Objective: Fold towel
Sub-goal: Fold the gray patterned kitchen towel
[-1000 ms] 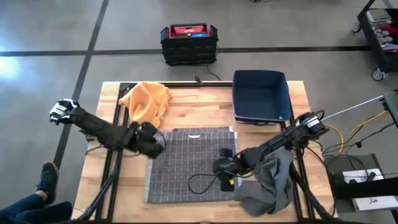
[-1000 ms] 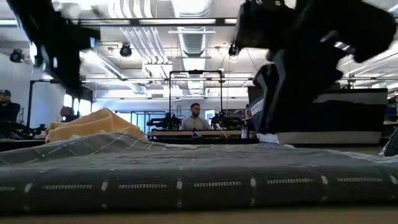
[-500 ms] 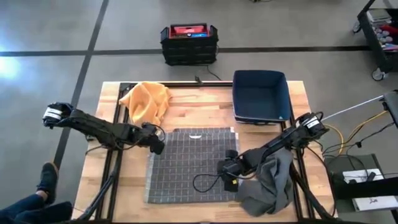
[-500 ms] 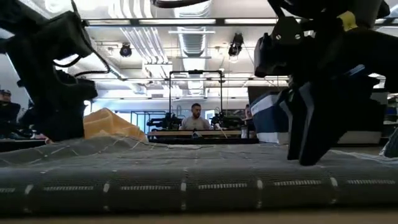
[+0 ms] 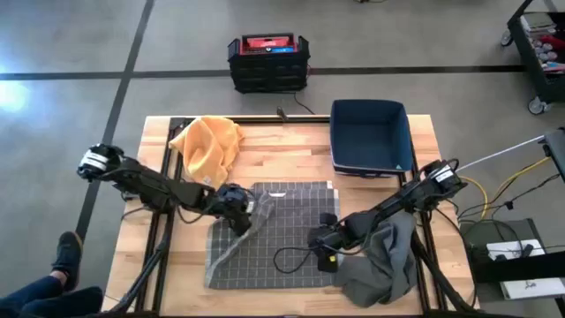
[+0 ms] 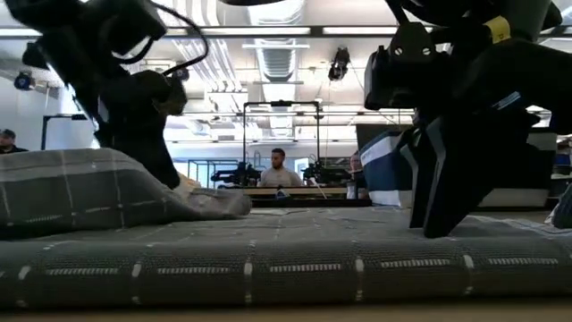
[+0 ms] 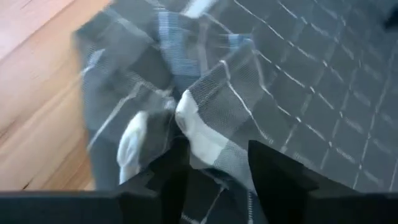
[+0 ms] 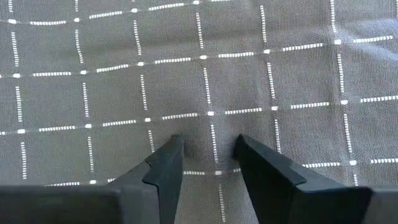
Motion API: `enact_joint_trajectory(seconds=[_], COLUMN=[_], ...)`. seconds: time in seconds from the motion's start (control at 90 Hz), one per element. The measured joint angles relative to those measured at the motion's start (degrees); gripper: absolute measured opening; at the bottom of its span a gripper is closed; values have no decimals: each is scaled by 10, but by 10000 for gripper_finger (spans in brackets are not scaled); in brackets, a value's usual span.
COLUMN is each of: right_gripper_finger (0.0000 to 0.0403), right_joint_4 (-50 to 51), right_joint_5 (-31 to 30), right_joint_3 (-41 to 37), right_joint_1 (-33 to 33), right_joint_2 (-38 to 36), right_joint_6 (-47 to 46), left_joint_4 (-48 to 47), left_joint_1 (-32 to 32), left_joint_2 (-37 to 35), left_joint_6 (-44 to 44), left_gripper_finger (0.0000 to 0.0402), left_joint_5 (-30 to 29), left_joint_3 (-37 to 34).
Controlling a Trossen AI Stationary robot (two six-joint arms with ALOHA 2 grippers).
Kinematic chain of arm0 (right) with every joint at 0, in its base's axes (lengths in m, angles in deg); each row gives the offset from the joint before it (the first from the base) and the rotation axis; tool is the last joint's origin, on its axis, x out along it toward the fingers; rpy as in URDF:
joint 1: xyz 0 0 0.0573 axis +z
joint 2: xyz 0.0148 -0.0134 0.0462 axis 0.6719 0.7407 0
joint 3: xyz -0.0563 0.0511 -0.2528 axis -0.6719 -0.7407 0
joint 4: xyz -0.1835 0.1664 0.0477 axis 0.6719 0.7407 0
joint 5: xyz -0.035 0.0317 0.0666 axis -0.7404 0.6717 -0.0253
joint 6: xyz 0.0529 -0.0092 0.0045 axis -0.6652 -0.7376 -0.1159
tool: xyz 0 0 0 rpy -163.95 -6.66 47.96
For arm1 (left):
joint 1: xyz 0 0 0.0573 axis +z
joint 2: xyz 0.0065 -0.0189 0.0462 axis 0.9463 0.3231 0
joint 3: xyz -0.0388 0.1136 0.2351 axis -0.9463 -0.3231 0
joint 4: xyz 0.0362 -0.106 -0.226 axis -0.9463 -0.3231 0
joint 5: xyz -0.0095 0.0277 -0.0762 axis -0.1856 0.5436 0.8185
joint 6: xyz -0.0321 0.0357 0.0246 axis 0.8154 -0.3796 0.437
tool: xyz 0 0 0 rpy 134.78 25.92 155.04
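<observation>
A grey checked towel (image 5: pixel 282 234) lies in the middle of the wooden table. Its far left corner is lifted and drawn in over the rest, and the raised fold (image 6: pixel 80 188) shows in the low view. My left gripper (image 5: pixel 245 206) is shut on that corner. My right gripper (image 5: pixel 320 238) stands open on the towel near its right edge, fingertips down on the cloth (image 8: pixel 211 93). My left gripper pinches the towel's far left corner, at the pale hem (image 7: pixel 198 134), between its two fingers. The cloth there is bunched in several layers. The corner is lifted clear; the rest of the towel lies flat. My right gripper's two spread fingertips (image 8: pixel 169 152) rest on the flat towel from above, slanting in from the right. A small pucker (image 8: pixel 208 140) sits between them.
An orange cloth (image 5: pixel 208 144) lies at the far left of the table and a dark blue bin (image 5: pixel 371 137) at the far right. A plain grey cloth (image 5: pixel 386 261) is heaped at the near right. A black cable (image 5: pixel 287 259) loops over the towel.
My left gripper has gone toward the table's right with the towel's far left corner, lifting it and drawing the left edge in over the towel. The right part of the towel has stayed flat. My right gripper has come down onto the towel.
</observation>
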Motion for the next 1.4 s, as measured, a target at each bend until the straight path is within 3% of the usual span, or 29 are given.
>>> enact_joint_trajectory(seconds=[0.211, 0.333, 0.411, 0.556, 0.678, 1.022, 1.167, 1.256, 1.4], right_gripper_finger=[131, 128, 129, 136, 142, 147, 139, 135, 129], right_joint_4=[1, 1, 0, -1, -2, -7, -7, -7, -7], right_joint_5=[3, 2, 3, 3, 3, 4, 4, 5, 3], right_joint_3=[0, 0, 0, 0, 0, 0, 0, 0, 0], right_joint_1=[0, -2, -3, -3, -3, -3, -4, -5, -5], right_joint_2=[0, 0, 0, 0, 0, 1, 1, 1, 1], right_joint_6=[0, 1, 1, 1, 1, 3, 19, 24, 26], left_joint_4=[-271, -352, -358, -307, -242, -214, -92, -27, -28], left_joint_1=[5, 9, 8, 6, 5, 32, 9, 7, 46], left_joint_2=[0, -28, -48, -88, -123, -143, -162, -158, -116], left_joint_6=[92, 189, 209, 172, 71, 85, 23, -14, -21], left_gripper_finger=[107, 94, 87, 76, 75, 75, 76, 91, 151], left_joint_5=[-108, -171, -179, -178, -120, -54, -13, 2, -23], left_joint_3=[12, 1, -2, 12, 23, -38, -10, -11, -20])
